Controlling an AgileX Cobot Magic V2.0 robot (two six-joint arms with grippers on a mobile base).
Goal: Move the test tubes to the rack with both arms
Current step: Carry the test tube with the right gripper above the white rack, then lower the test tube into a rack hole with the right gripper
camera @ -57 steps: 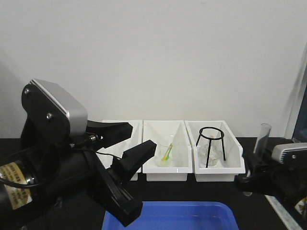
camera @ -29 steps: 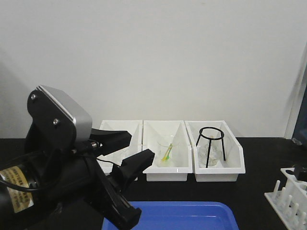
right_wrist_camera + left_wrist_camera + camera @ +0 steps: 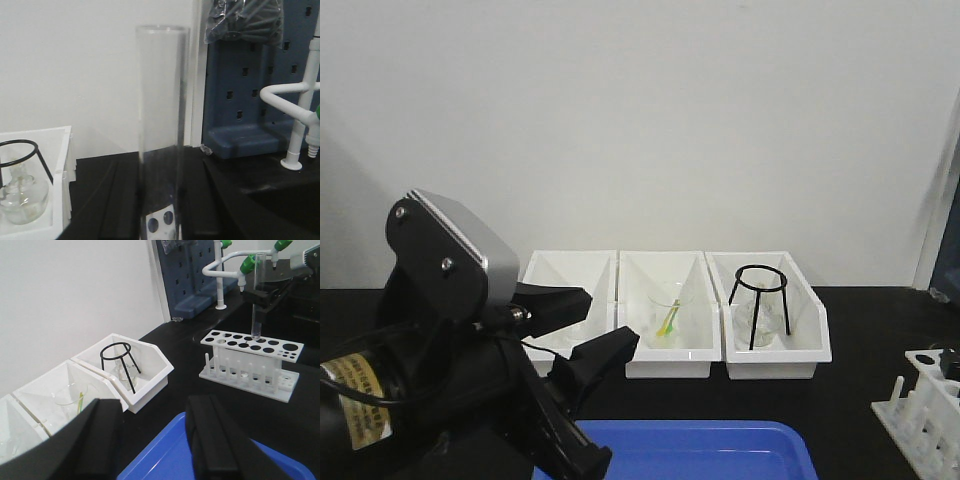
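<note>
Tools: left tool (image 3: 154, 407) wide, empty | right tool (image 3: 264, 294) grips test tube (image 3: 161, 125) over rack (image 3: 252, 347) | yellow label (image 3: 358, 405) unreadable

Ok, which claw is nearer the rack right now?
Right. The right claw holds a test tube upright directly over the rack, tip at its top plate. The left claw sits open by the blue tray, clearly apart from the rack.
</note>
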